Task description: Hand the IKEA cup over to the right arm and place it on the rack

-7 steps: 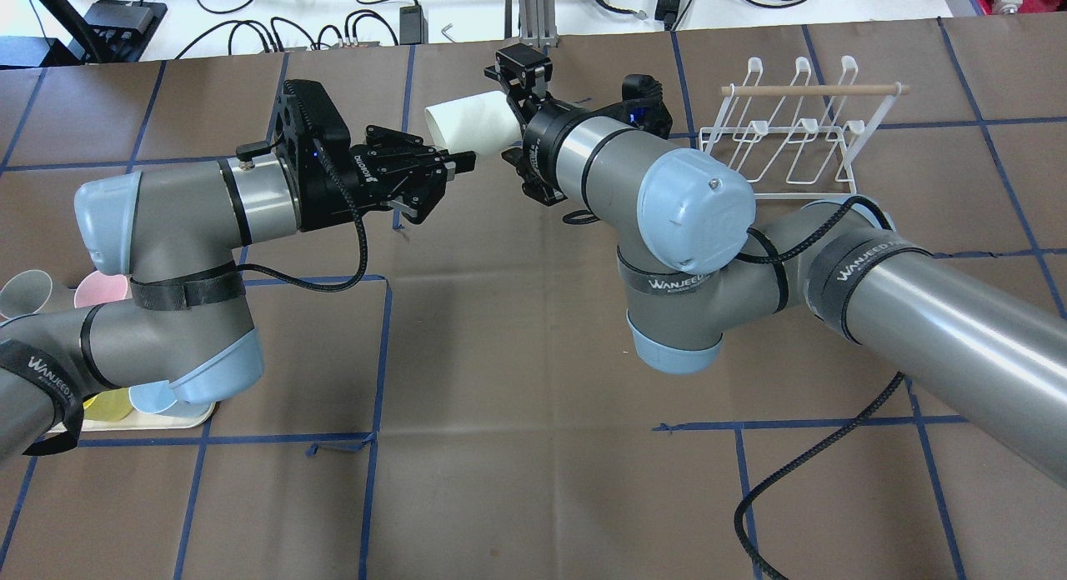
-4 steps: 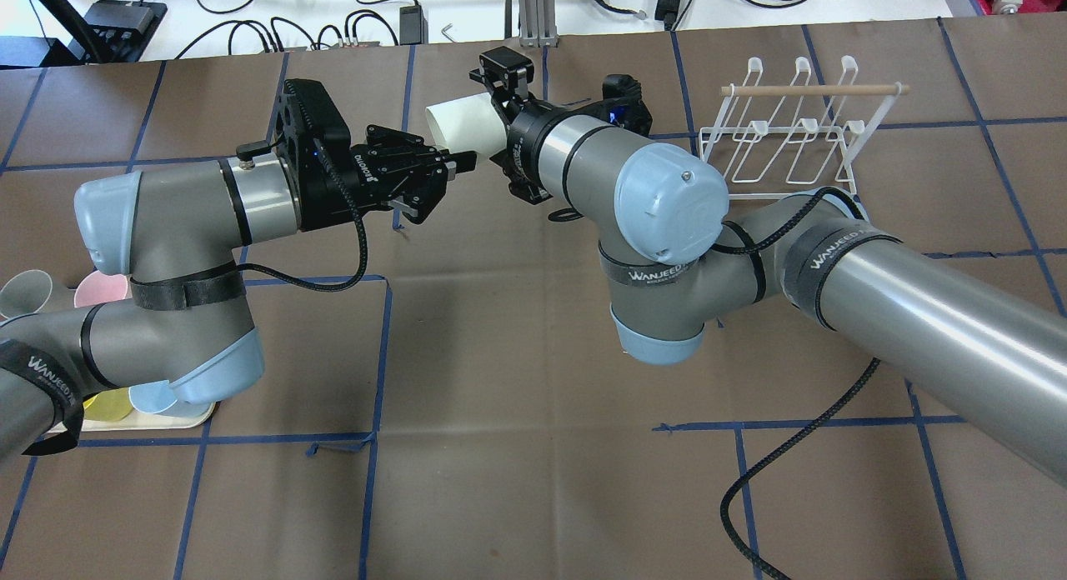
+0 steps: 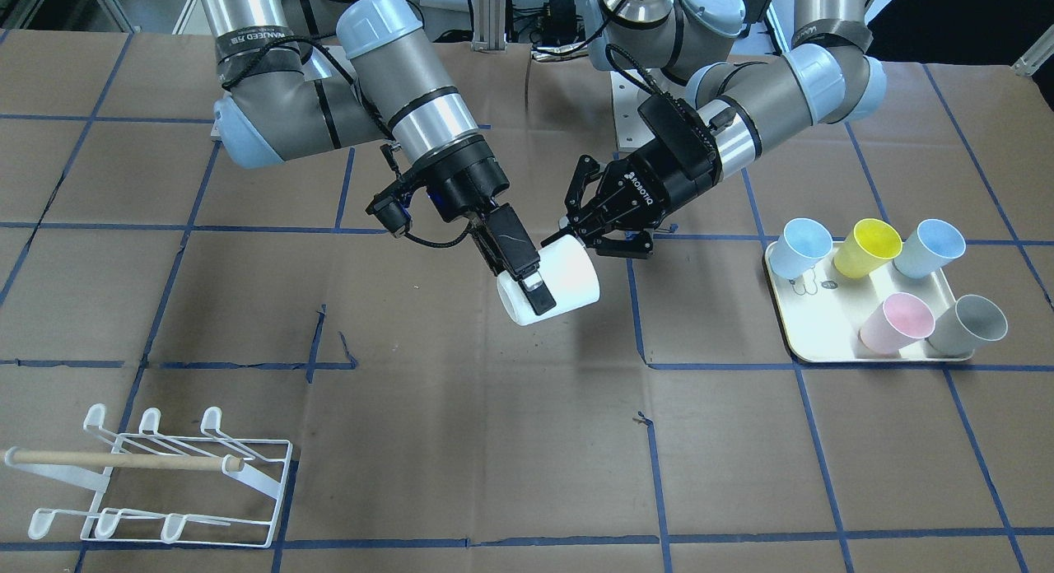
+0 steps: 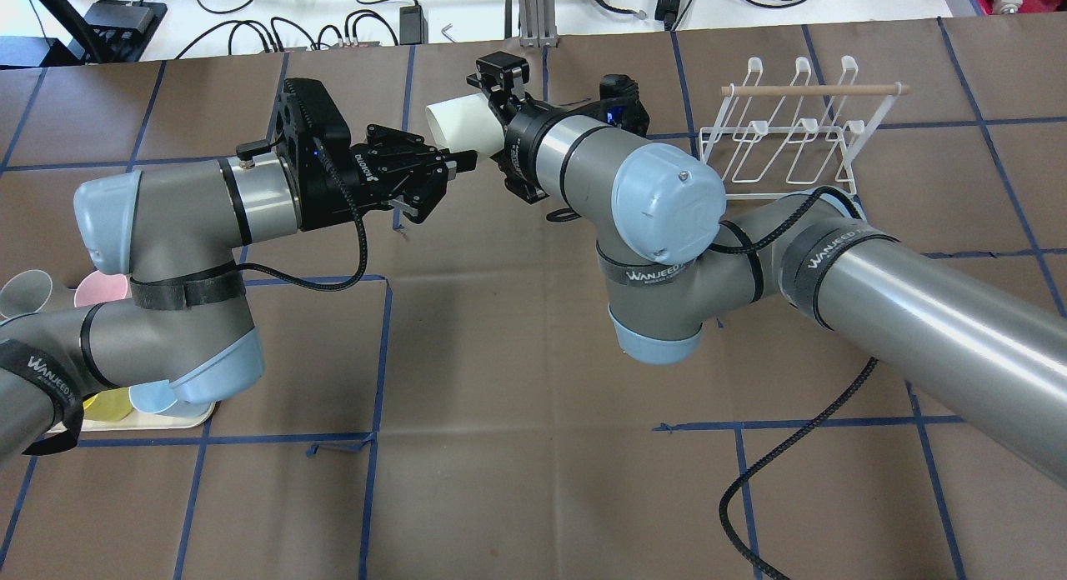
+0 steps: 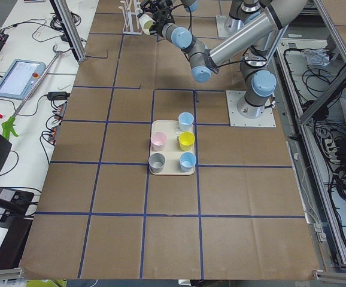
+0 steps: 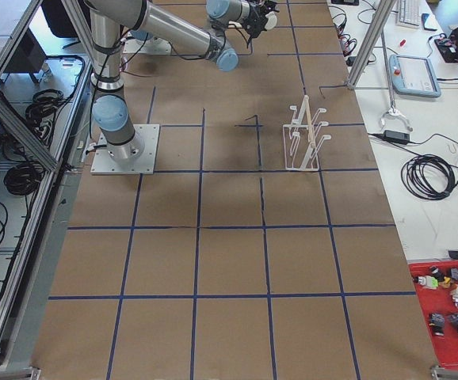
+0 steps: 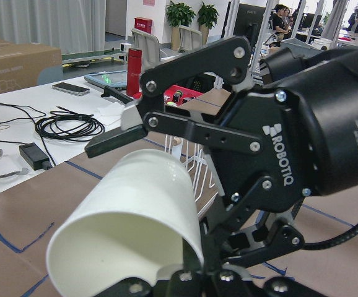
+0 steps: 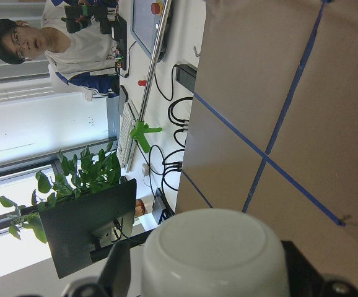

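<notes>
The white IKEA cup point(image 3: 564, 281) hangs on its side above the table's middle, also in the overhead view point(image 4: 457, 122). My left gripper point(image 3: 576, 231) is shut on its rim, one finger inside the mouth, seen overhead point(image 4: 463, 163) too. My right gripper point(image 3: 531, 285) straddles the cup's base end with its jaws slightly apart from the wall. The right wrist view shows the cup's base point(image 8: 216, 253) between its fingers. The left wrist view shows the cup's open mouth point(image 7: 129, 216). The white wire rack point(image 4: 783, 138) with its wooden dowel stands far right, apart from both arms.
A cream tray point(image 3: 811, 342) holds several coloured cups on the robot's left side, partly under the left arm in the overhead view point(image 4: 125, 420). A black cable point(image 4: 800, 463) trails over the table by the right arm. Blue tape lines cross the brown table cover.
My right gripper has slid further left over the cup's base end, covering more of it. The cup and my left arm have stayed in place.
</notes>
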`<state>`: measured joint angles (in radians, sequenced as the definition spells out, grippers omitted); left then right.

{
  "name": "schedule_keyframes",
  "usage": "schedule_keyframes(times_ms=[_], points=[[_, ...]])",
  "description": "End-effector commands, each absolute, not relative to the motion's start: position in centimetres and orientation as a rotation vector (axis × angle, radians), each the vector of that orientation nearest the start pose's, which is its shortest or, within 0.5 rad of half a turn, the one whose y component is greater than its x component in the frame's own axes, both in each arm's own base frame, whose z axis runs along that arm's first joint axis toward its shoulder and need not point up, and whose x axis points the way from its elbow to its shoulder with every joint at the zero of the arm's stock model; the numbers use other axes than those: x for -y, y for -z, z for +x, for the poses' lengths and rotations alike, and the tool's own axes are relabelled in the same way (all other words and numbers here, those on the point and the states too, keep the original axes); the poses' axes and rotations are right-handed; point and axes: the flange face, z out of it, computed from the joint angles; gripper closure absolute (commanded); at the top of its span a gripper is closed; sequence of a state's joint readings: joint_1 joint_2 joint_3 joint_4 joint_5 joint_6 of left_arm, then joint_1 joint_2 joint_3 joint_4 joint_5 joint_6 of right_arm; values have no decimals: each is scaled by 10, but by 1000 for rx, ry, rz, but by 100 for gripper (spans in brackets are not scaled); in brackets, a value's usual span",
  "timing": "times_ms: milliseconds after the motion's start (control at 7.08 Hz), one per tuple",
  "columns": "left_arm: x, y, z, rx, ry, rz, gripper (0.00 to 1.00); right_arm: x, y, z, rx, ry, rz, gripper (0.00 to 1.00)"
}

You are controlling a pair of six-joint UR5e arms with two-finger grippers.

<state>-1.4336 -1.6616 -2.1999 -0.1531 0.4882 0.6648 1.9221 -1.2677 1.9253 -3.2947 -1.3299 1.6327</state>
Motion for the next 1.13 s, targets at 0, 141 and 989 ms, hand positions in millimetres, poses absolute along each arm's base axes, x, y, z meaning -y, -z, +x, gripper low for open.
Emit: schedule_keyframes(times_ms=[0,141,989], points=[[466,-356,-159,1911,-1200,-994,97,480,-370,344,-1764,464,1123,34],[465,-356,-160,1912,-1195,-988,97,480,-369,344,-1765,461,1123,39],[466,-360,-160,1925,-1186,-959,1,480,-369,343,-1767,467,1118,59]])
